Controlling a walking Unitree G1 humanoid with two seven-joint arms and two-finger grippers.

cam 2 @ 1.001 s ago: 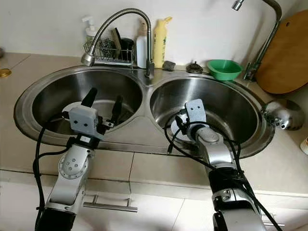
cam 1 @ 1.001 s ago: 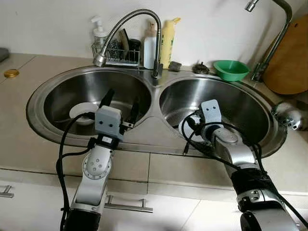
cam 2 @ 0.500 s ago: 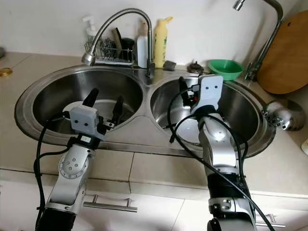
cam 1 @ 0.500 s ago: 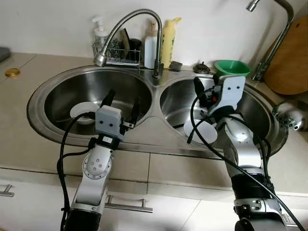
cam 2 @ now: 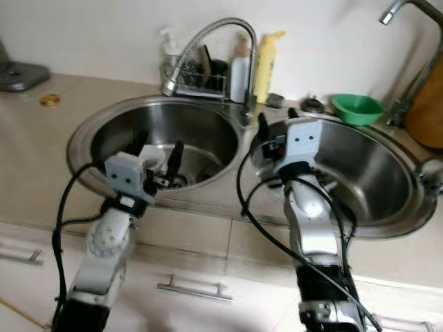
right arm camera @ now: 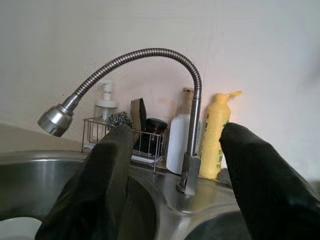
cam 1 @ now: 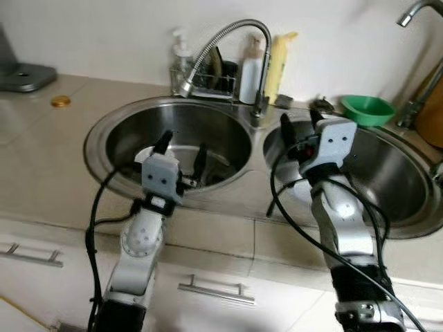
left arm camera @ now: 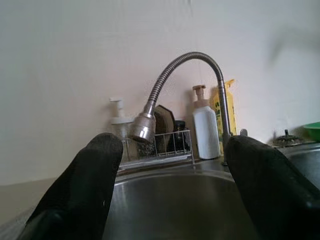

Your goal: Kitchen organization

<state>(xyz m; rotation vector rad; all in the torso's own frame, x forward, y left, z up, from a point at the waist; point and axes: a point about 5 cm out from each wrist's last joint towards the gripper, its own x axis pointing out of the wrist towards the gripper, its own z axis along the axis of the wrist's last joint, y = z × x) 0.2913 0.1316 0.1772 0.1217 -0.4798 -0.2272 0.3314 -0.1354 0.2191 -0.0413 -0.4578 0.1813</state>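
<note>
A steel double sink (cam 1: pixel 259 135) is set into the beige counter. My left gripper (cam 1: pixel 183 146) hovers open over the front rim of the left basin, with nothing between its fingers. A white dish (cam 1: pixel 147 153) lies in that basin just beyond it. My right gripper (cam 1: pixel 300 123) is raised above the divider side of the right basin, open and empty, pointing toward the flexible faucet (cam 1: pixel 228 41). A white plate (cam 1: pixel 297 187) in the right basin is partly hidden behind the right arm and its cables. In the right wrist view the faucet (right arm camera: pixel 192 100) stands between the spread fingers (right arm camera: pixel 107 170).
Behind the faucet stand a wire rack (cam 1: pixel 211 77) with scrubbers, a soap dispenser (cam 1: pixel 181 52), a white bottle (cam 1: pixel 252 62) and a yellow bottle (cam 1: pixel 278 59). A green bowl (cam 1: pixel 367 108) sits at the back right. A gold lid (cam 1: pixel 60 101) lies on the left counter.
My right gripper has risen out of the right basin and now points at the faucet. The left arm is moving. The whole picture has shifted right and blurred, so the camera moved.
</note>
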